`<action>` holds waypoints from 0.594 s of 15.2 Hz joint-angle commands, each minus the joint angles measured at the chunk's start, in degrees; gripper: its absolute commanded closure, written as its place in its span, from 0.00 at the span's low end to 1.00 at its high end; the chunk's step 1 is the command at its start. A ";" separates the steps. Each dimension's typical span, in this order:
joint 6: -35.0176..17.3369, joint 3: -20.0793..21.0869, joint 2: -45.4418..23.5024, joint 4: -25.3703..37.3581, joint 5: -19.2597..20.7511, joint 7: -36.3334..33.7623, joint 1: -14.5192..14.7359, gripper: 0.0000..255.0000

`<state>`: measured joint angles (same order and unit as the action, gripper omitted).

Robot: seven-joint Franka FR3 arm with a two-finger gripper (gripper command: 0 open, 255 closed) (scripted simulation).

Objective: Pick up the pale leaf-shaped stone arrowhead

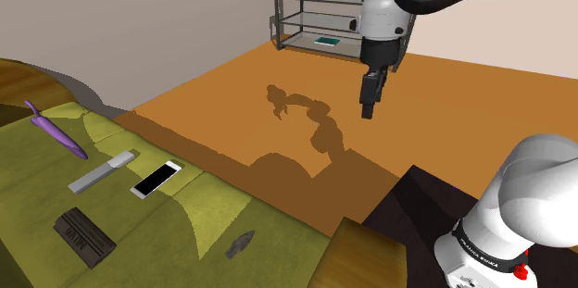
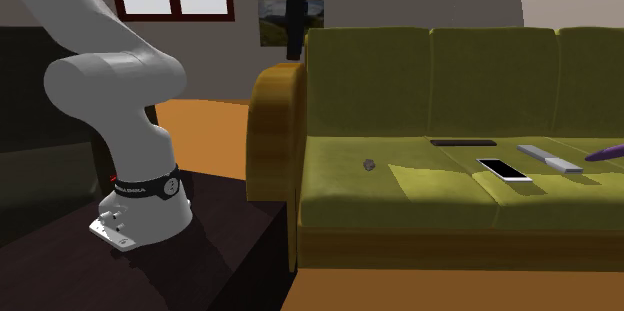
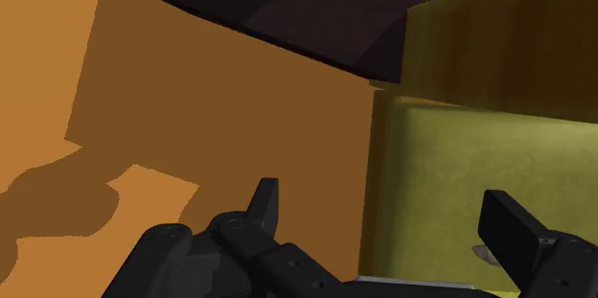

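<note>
The arrowhead (image 1: 240,243) is a small grey leaf-shaped stone lying on the olive sofa seat (image 1: 185,231), close to the wooden armrest (image 1: 357,251). In the second exterior view the arrowhead (image 2: 369,165) sits on the seat cushion nearest the armrest (image 2: 272,129). My black gripper (image 1: 369,103) hangs high over the orange floor, well away from the stone and past the armrest. In the wrist view the gripper (image 3: 383,219) is open with nothing between its fingers (image 3: 266,205). It points down at the floor and the sofa's edge.
Further along the seat lie a white-edged phone (image 1: 156,179), a grey bar (image 1: 102,171), a dark flat box (image 1: 83,235) and a purple knife (image 1: 56,129). A metal shelf unit (image 1: 315,22) stands against the far wall. My dark stand (image 1: 421,203) is beside the armrest.
</note>
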<state>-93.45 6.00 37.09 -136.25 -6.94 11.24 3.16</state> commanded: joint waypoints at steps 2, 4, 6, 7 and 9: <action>-5.28 1.12 -4.70 -0.30 -0.02 2.82 1.51 0.00; -8.63 2.13 -8.03 -0.17 -0.10 4.32 2.56 0.00; -11.86 3.17 -11.47 0.20 -0.08 5.74 3.56 0.00; -13.43 3.69 -13.23 0.46 -0.02 6.42 4.06 0.00; -16.45 4.78 -16.80 1.16 0.20 7.70 5.01 0.00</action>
<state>-107.79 10.01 22.86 -135.68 -6.80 18.44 7.61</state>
